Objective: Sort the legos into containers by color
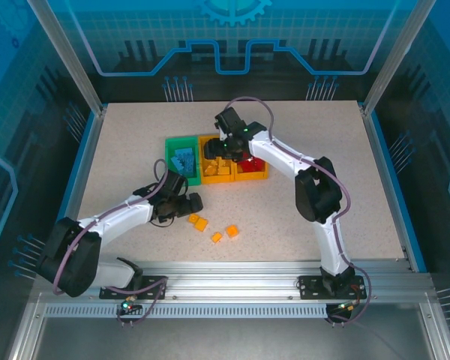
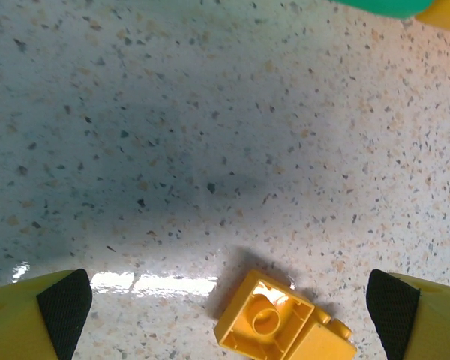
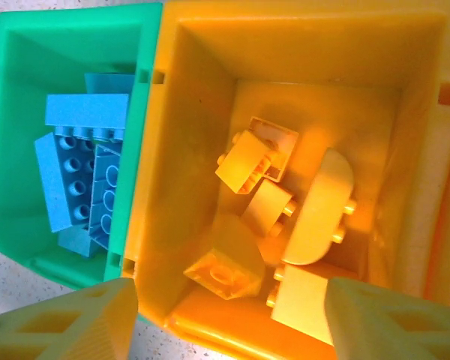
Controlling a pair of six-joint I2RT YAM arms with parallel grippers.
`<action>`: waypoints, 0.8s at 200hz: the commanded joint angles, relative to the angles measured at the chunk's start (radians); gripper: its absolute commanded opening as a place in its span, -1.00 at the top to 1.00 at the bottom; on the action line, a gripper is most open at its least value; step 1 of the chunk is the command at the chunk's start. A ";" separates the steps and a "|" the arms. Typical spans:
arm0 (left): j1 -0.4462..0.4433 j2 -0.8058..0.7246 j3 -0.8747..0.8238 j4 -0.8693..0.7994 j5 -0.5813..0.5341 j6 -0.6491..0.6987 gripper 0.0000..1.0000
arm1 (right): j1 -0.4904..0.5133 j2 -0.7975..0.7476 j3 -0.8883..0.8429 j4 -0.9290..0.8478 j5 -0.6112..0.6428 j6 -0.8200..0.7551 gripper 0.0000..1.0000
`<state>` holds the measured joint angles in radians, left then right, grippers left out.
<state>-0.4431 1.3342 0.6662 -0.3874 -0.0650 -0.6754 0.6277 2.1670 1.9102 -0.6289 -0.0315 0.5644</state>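
Top view, loose legos: four yellow bricks (image 1: 202, 223) are seen scattered on the table (image 1: 322, 150), in front of the middle bin (image 1: 216, 166) and apart from it.
Top view, sorted legos: blue bricks (image 1: 184, 160) are held in the green bin (image 1: 171, 142) on one side of the middle bin, and red bricks (image 1: 249, 166) in the right-hand bin (image 1: 261, 177) on the other.
Top view, arms: the left gripper (image 1: 195, 202) is pictured low beside the loose bricks, and the right gripper (image 1: 226, 146) above the middle bin.
Left wrist view, grip state: the black pads (image 2: 64, 300) are spread wide and nothing is pinched.
Left wrist view, target: one yellow brick (image 2: 281, 326) lies between the pads with its hollow side up, nearer the right-hand pad and well clear of the middle bin.
Left wrist view, handling: the brick is judged light, rigid and smooth. It is best taken across two flat opposite walls, since a skewed grip could squirt it sideways.
Right wrist view, grip state: the fingers are spread over the near rim of the middle bin, with nothing between them.
Right wrist view, contents: a loose heap of yellow bricks is shown inside the middle bin.
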 commanded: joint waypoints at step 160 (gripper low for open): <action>-0.093 0.008 -0.016 -0.070 -0.109 0.002 -0.98 | 0.235 -0.648 -0.916 0.108 0.171 0.046 -0.55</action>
<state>-0.5331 1.3678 0.6628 -0.4149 -0.1223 -0.6563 0.7830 1.5852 1.0794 -0.5564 0.0753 0.5316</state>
